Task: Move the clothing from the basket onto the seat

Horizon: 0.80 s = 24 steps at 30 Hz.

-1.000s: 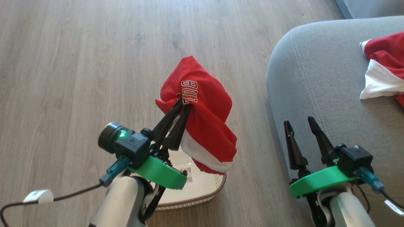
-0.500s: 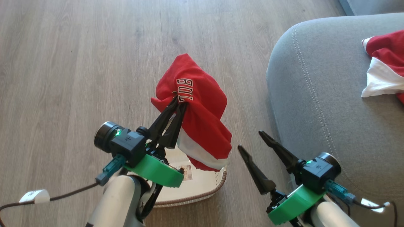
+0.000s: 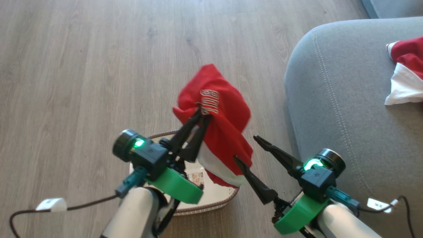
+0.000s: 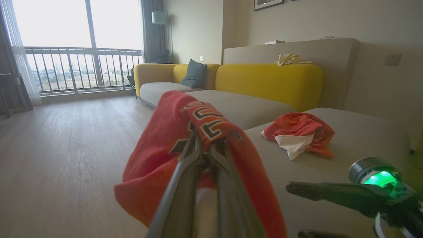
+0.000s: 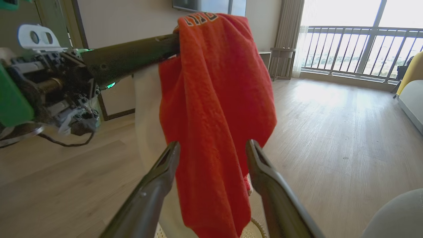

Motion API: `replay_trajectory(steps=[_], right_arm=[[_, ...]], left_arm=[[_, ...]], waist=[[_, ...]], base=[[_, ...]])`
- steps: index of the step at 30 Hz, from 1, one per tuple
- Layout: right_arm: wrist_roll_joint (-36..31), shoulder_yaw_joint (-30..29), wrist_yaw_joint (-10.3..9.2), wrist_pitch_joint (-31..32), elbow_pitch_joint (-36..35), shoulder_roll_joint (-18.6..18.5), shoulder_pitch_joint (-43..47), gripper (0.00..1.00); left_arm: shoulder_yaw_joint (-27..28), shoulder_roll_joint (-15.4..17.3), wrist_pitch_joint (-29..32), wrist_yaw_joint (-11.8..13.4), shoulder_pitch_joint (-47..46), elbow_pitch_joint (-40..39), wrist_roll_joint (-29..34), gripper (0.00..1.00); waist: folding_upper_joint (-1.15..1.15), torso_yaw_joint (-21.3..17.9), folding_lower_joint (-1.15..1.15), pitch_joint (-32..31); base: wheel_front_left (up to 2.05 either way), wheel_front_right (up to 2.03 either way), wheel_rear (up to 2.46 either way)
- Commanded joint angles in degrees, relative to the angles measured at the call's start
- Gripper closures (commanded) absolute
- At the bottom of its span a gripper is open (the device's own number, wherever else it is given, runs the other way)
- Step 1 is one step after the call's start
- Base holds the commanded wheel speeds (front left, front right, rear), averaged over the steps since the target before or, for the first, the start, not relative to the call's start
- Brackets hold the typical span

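Observation:
My left gripper (image 3: 200, 116) is shut on the red jersey (image 3: 224, 132), which hangs from it above the basket (image 3: 211, 204). The lettering shows near the pinch, also in the left wrist view (image 4: 205, 145). My right gripper (image 3: 246, 148) is open, its tips at the lower hanging part of the jersey. In the right wrist view the jersey (image 5: 214, 109) hangs in line with the gap between the open fingers (image 5: 165, 165). A second red garment with white trim (image 3: 404, 76) lies on the grey seat (image 3: 330, 99), also seen from the left wrist (image 4: 299, 130).
Wooden floor (image 3: 82, 66) surrounds the basket, and the seat's rounded corner stands beyond my right arm. A cable with a white tag (image 3: 51, 204) trails at the lower left. A yellow-backed sofa (image 4: 267, 79) and a balcony window lie beyond.
My right gripper has swung left from beside the seat to the hanging jersey, staying open. The left gripper keeps its hold on the jersey. The camera has shifted slightly.

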Motion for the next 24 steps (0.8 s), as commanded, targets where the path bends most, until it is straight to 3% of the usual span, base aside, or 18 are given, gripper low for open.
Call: replay_trajectory(steps=[1, 22, 23, 24], right_arm=[[-0.27, 0.85, 0.41, -0.07, -1.17, 0.1, -2.22, 0.0], [-4.23, 1.66, 0.41, -0.07, 8.24, 6.02, -9.03, 0.0], [-4.23, 1.46, 0.41, -0.07, 8.44, 6.29, -8.96, 0.21], [-4.05, 1.28, 0.41, -0.07, 8.57, 6.57, -8.87, 0.7]], left_arm=[[0.91, 0.43, -0.55, -0.07, -3.1, -1.97, 0.28, 1.0], [-11.02, 0.43, -0.55, -0.65, -4.49, -2.01, 0.15, 1.0], [-11.15, 0.43, -0.55, -0.66, -4.52, -2.02, 0.11, 1.0], [-11.25, 0.43, -0.55, -0.67, -4.53, -2.02, 0.09, 1.0]], waist=[[0.0, 0.23, 0.0, -0.02], [0.0, 3.28, 0.0, 0.72], [0.0, 3.33, 0.0, 0.71], [0.0, 3.37, 0.0, 0.7]], base=[[0.0, 0.0, 0.0], [0.0, 0.0, 0.0], [0.0, 0.0, 0.0], [0.0, 0.0, 0.0]])
